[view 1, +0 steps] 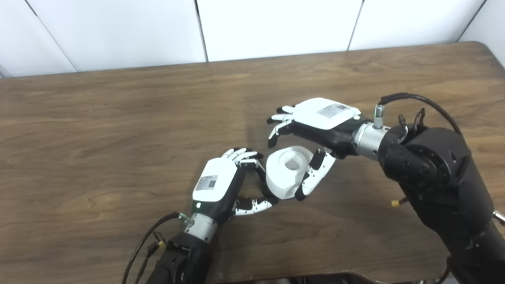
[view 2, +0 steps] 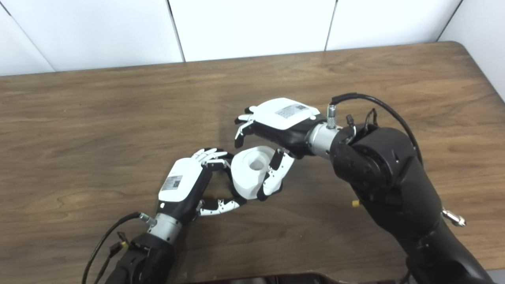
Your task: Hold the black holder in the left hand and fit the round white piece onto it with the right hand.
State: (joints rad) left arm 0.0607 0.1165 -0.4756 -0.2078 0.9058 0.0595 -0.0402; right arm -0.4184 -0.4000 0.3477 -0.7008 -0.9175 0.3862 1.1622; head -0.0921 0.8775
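Left eye view is showing the round white piece (view 1: pixel 287 170) sitting between the right hand (view 1: pixel 315 130) thumb and the curled left hand (view 1: pixel 227 183) thumb and fingers (view 1: pixel 246 154), the right fingers are spreading apart above it, the black holder is sitting hidden, and the piece is risking a slip.

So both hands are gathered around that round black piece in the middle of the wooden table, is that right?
Not quite: the round piece is white, not black, as the left eye view shows. The left hand and right hand are indeed gathered around it on the wooden table.
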